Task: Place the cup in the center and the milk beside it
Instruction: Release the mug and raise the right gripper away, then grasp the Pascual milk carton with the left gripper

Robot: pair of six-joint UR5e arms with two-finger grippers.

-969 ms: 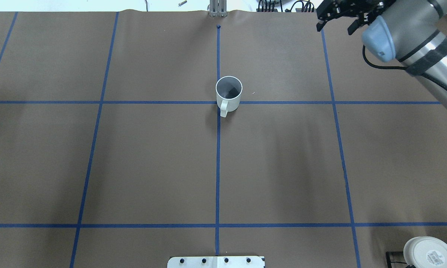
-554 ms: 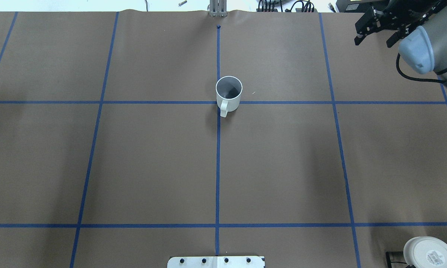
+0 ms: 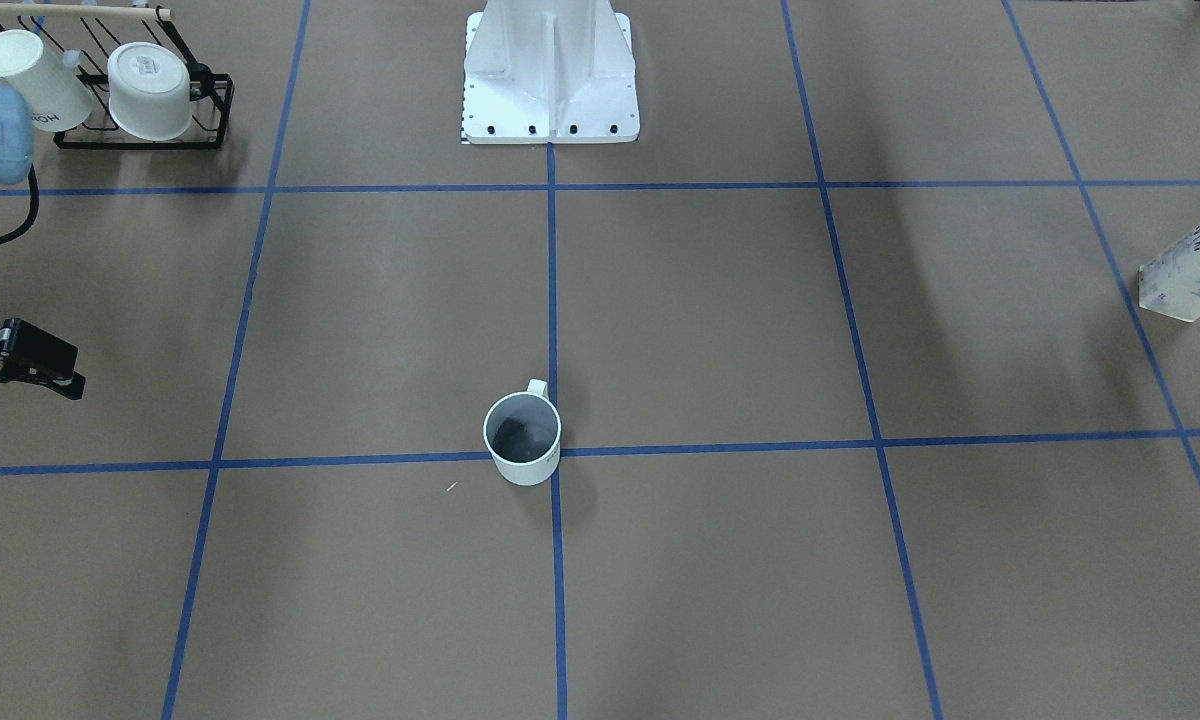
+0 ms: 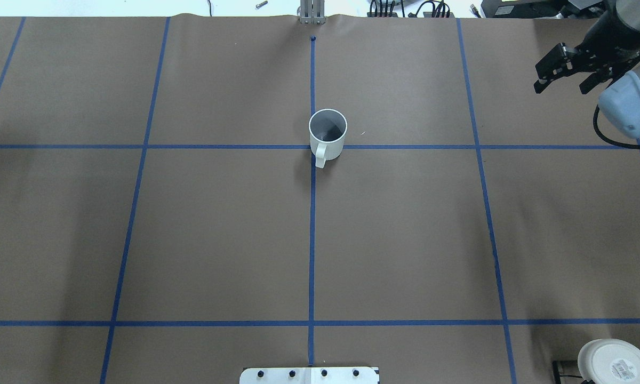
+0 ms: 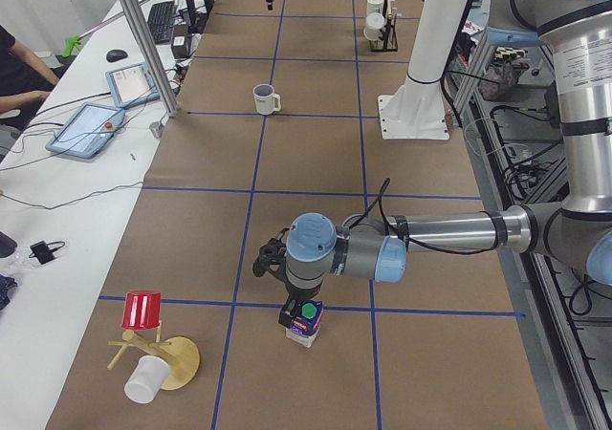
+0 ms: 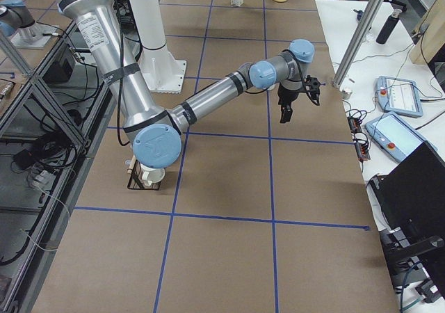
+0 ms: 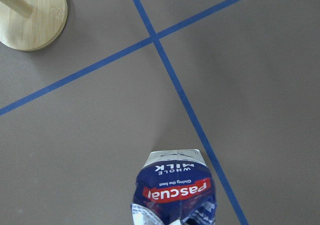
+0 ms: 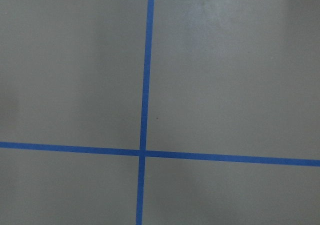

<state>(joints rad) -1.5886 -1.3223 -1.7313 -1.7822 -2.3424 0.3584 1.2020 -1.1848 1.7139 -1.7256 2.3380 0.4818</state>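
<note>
– Left pincer [image 5: 292, 307] is seen low over the milk [image 5: 304, 331], far out on the robot's left; whether it is closed on the carton cannot be told. Right pincer [image 4: 562, 80] is held open and empty, well apart
– And the cup [image 4: 328, 134]?
– It is set touching the centre crossing [image 4: 312, 146]. If the tall carton is pinched off-centre, it could be tipped; brought in too close, the cup could be knocked off its mark
</note>
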